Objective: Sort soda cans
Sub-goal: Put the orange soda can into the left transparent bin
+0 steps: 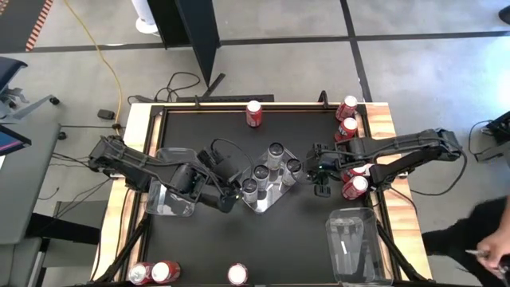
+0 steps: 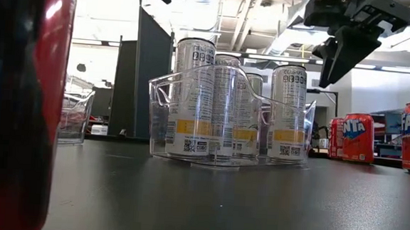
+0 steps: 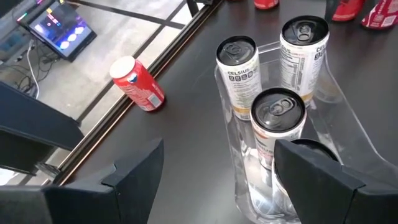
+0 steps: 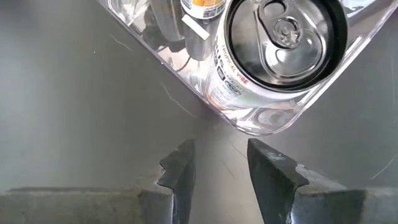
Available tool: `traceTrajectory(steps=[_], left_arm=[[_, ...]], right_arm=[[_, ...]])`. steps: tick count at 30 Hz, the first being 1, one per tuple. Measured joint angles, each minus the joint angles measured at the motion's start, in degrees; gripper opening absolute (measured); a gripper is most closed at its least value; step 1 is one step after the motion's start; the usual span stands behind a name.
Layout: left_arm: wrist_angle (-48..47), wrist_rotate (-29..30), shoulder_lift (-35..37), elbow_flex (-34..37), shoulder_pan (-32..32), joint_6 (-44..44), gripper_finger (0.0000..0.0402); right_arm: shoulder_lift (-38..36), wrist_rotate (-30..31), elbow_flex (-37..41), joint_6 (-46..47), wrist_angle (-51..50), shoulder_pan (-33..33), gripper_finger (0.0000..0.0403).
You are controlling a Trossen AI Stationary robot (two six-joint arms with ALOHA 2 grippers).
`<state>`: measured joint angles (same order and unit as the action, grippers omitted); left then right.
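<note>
Your right hand (image 4: pixel 217 171) hangs just beside one corner of the clear tray (image 1: pixel 269 195) in the middle of the tabletop (image 1: pixel 295 235), its two fingers a narrow gap apart with nothing between them. Your left hand (image 3: pixel 217 180) sits at the tray's opposite side, fingers spread wide and empty, above the nearest can.

Silver cans (image 1: pixel 276 151) stand upright inside that tray, packed close. Red cans are scattered around the rim: one (image 1: pixel 253 113) at the far edge, a pair (image 1: pixel 347 108) at the far right corner, more (image 1: pixel 355 186) under your right arm, and three (image 1: pixel 165 272) along the near edge.

From above you see lids and parts of the cans' sides. Your low view gives the silver cans' labels and the tray's curved wall (image 2: pixel 162 98), and shows the right hand raised clear of the tabletop, with upright red cans (image 2: pixel 358 137) to the side. Your right wrist view shows one silver can's pull-tab lid (image 4: pixel 283 37) pressed into the tray corner.

Black matte tabletop with a wooden border; concrete floor and a yellow cable (image 1: pixel 107 56) beyond. A second clear tray (image 1: pixel 171 191) lies under your left arm, and a third (image 1: pixel 355 243) at the near right. Open black surface lies between the middle tray and the near edge.
</note>
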<state>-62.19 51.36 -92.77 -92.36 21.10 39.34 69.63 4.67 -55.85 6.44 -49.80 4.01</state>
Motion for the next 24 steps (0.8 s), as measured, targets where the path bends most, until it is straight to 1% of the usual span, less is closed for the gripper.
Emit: traceTrajectory(steps=[12, 22, 24], left_arm=[[-0.09, 0.16, 0.00, 0.00, 0.00, -2.54, 0.0300], [-0.72, 0.04, 0.00, 0.00, 0.02, -3.10, 0.0300], [-1.57, -1.33, 0.00, 0.00, 0.00, -2.85, 0.0300]], right_arm=[[0.00, -0.01, 8.27, 4.35, 5.67, 2.90, 0.0161], [0.00, 0.00, 11.78, 7.11, 7.76, 3.87, 0.0161], [0.00, 0.00, 12.22, 7.26, 8.54, 3.89, 0.0161]])
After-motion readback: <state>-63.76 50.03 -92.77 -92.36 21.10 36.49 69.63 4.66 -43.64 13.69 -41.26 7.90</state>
